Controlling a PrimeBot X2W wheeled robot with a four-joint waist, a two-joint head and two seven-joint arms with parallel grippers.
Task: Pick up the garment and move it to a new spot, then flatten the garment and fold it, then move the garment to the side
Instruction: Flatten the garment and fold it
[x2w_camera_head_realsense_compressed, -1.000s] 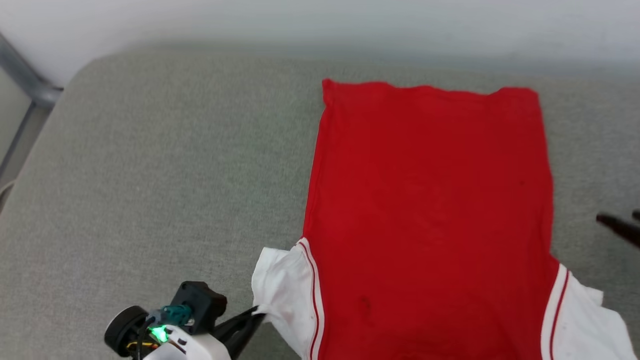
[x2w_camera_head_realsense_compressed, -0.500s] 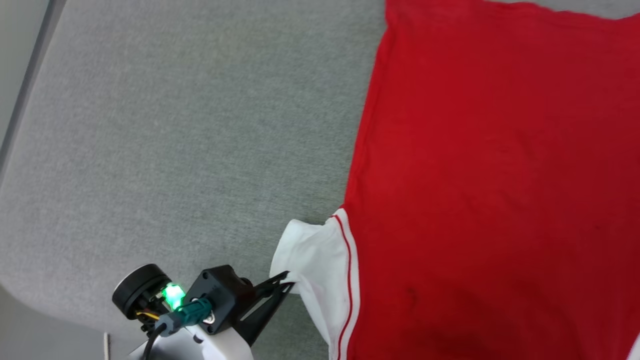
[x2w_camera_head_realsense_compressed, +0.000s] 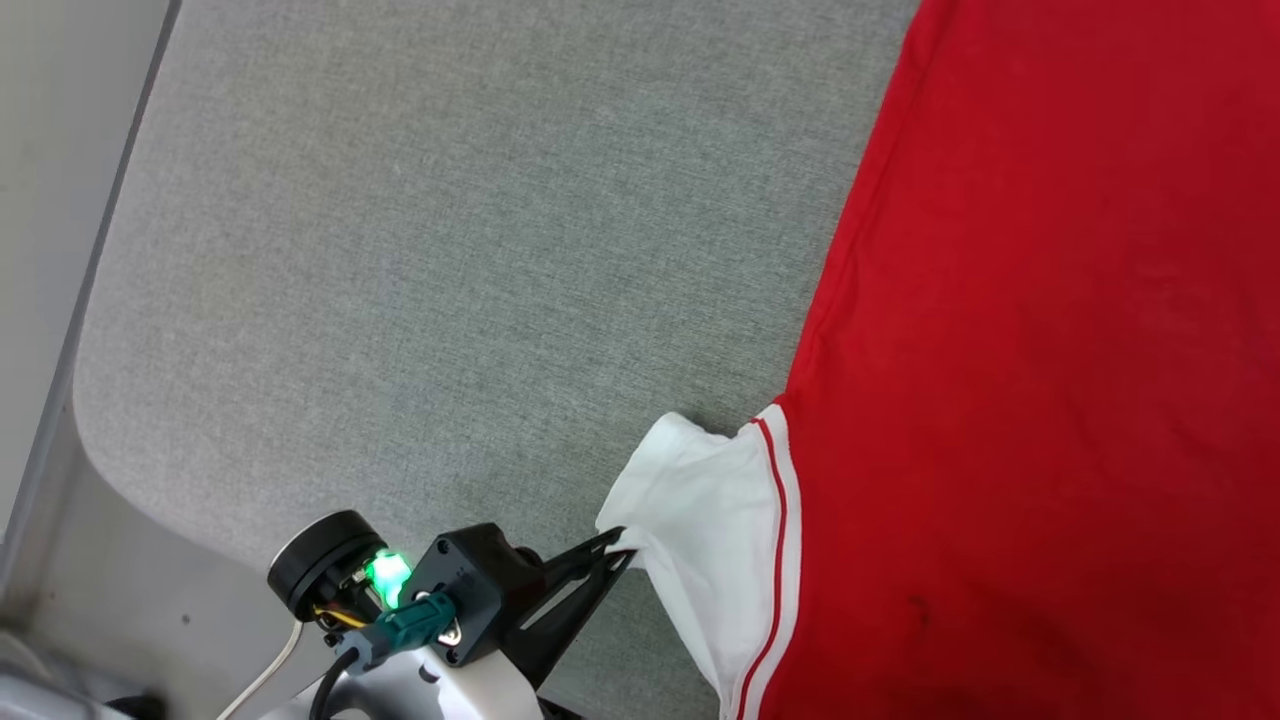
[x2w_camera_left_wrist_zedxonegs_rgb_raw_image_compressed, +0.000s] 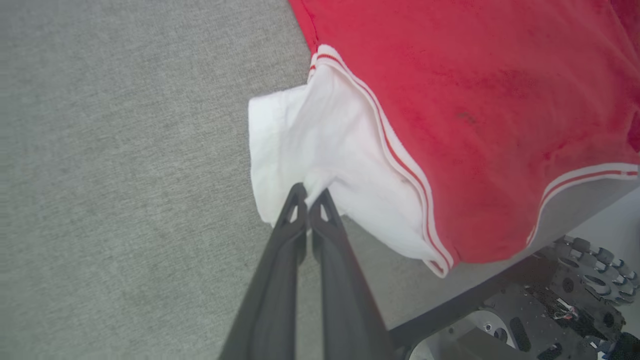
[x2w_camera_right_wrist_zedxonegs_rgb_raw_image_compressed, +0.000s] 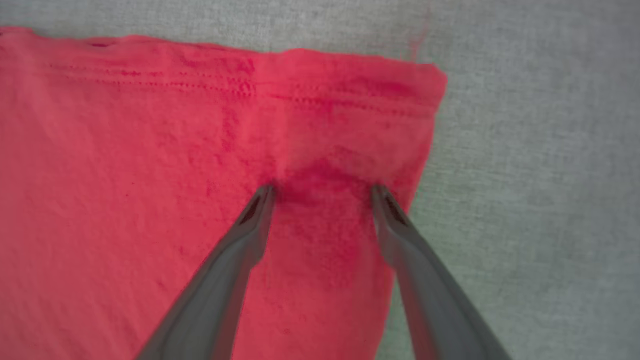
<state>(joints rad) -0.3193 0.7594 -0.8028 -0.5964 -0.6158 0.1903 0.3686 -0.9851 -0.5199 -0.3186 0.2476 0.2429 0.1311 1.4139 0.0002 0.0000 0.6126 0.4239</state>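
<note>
Left claw (x2w_camera_head_realsense_compressed: 622, 535): clamped tight on the edge of the white sleeve (x2w_camera_head_realsense_compressed: 700, 500), low in the head view. Slim dark fingers, with a green lamp (x2w_camera_head_realsense_compressed: 385, 572) glowing on the wrist behind them.
Left wrist close-up: here's what the head view can't give us. The claw (x2w_camera_left_wrist_zedxonegs_rgb_raw_image_compressed: 310, 192) has a little tuck of white cloth bunched between its tips, and the sleeve (x2w_camera_left_wrist_zedxonegs_rgb_raw_image_compressed: 310, 135) gapes like a soft pocket.
Trim (x2w_camera_left_wrist_zedxonegs_rgb_raw_image_compressed: 395, 155): a white band with a thin red stripe, curving where sleeve meets body. A second striped band shows at the right of that view.
Robot base (x2w_camera_left_wrist_zedxonegs_rgb_raw_image_compressed: 550, 310): dark metal with small rollers, down past the worktop's edge.
Garment (x2w_camera_head_realsense_compressed: 1000, 350): red, plain and smooth, spread flat on the worktop at the right of the head view.
Worktop (x2w_camera_head_realsense_compressed: 450, 250): grey woven fabric, finely speckled, with a rounded near-left corner.
Right claw (x2w_camera_right_wrist_zedxonegs_rgb_raw_image_compressed: 322, 187): spread wide with nothing gripped, tips down at the red cloth (x2w_camera_right_wrist_zedxonegs_rgb_raw_image_compressed: 125, 175) just inside a hem corner.
Right wrist extras: stitched hem lines, a fuzzy nap and a darker hollow between the tips. I can't tell whether they press in.
</note>
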